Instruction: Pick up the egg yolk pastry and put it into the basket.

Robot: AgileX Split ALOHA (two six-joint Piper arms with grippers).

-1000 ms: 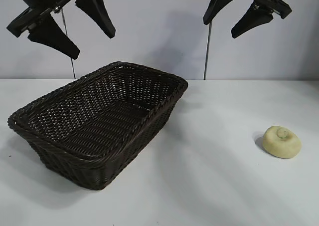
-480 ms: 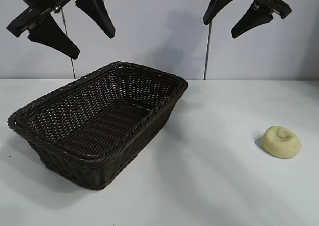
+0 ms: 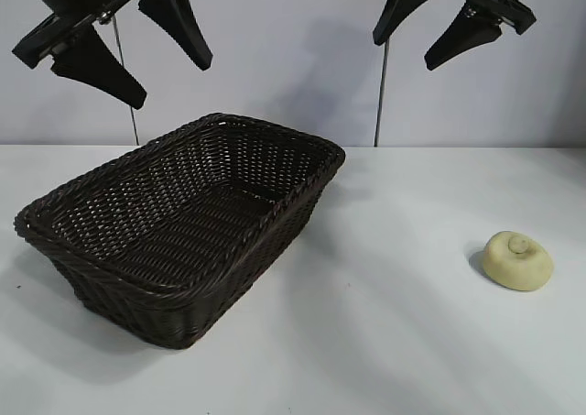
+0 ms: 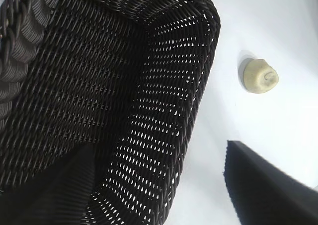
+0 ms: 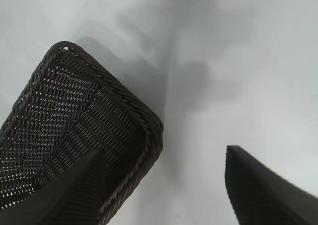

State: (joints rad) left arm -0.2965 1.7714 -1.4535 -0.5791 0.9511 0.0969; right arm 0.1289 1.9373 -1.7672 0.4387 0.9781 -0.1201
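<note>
Up high in the exterior view, two black claws, both raised well clear of the white tabletop [image 3: 394, 342]. At upper left, the left claw [image 3: 137, 53], fingers spread wide, nothing between them, wrist and arm cut off by the frame edge. At upper right, the right claw [image 3: 430, 26], likewise released and empty, its upper part also cropped.

Low at right of that view, resting alone on the tabletop: small round pale yellow-cream egg yolk pastry [image 3: 518, 260], flattened dome with a little knob on top, underside hidden. Well apart from it, filling the left half: large rectangular dark brown woven wicker basket [image 3: 275, 204] with braided rim and sloping sides, nothing visible inside, far outer wall out of sight.

In the left wrist view, basket interior [image 4: 99, 86] spilling past the frame, pastry [image 4: 260, 76] beyond its rim, one finger overlapping the weave and hiding part of it. In the right wrist view, only one end of the basket [image 5: 149, 120] visible, partly covered by a dark finger; pastry out of frame there.
</note>
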